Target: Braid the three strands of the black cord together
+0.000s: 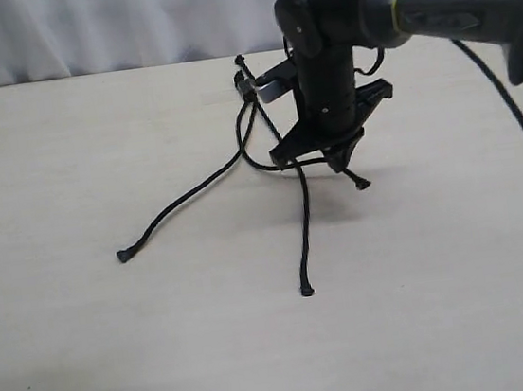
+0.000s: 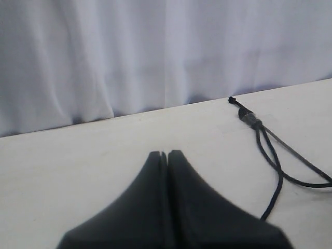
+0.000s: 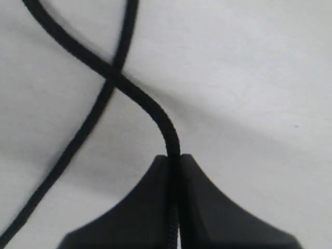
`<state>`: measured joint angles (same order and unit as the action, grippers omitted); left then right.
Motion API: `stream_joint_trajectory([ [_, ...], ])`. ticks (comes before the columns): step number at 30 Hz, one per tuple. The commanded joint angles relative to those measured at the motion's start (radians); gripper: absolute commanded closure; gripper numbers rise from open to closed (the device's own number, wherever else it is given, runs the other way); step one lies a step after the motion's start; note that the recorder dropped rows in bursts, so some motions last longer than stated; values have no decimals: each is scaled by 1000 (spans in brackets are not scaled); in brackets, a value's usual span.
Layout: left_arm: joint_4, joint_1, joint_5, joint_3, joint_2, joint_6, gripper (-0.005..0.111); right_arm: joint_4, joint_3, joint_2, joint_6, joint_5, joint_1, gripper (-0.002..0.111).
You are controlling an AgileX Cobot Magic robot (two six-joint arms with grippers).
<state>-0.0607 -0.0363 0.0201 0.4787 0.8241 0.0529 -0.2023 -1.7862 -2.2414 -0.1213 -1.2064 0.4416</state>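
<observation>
Right jaws clamped on one strand, black cord on table

The black cord lies on the table. From its knotted end, three strands fan outward. Well away from that knot the right gripper points down, seemingly pinching the rightmost strand.

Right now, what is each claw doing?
Left gripper: shut, holding nothing.
Right gripper: shut on one black strand.
</observation>
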Motion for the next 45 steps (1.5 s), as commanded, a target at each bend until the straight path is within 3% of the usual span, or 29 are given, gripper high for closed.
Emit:
stream_joint_trajectory([
  [1, -10, 1, -4, -7, -3, -8, 107, 5, 12, 21, 9, 13, -53, 104],
  [13, -10, 1, -4, -7, -3, -8, 107, 41, 242, 21, -6, 192, -184, 104],
  [22, -10, 1, -2, -7, -3, -8, 107, 18, 269, 21, -52, 187, -183, 104],
  [29, -30, 1, 7, -7, 29, -8, 105, -18, 269, 21, -156, 186, -183, 80],
  [32, -34, 1, 5, -3, 78, -8, 97, -18, 269, 34, -156, 200, -183, 70],
  [36, -57, 0, 74, 46, 160, -8, 81, -18, 269, 111, -190, 218, -183, 67],
  [41, -57, -88, 66, 65, 246, -8, 68, -71, 289, 273, -226, 224, -184, 67],
  [45, -66, -228, 66, 98, 308, -8, 67, -196, 388, 449, -367, 307, -184, 67],
])
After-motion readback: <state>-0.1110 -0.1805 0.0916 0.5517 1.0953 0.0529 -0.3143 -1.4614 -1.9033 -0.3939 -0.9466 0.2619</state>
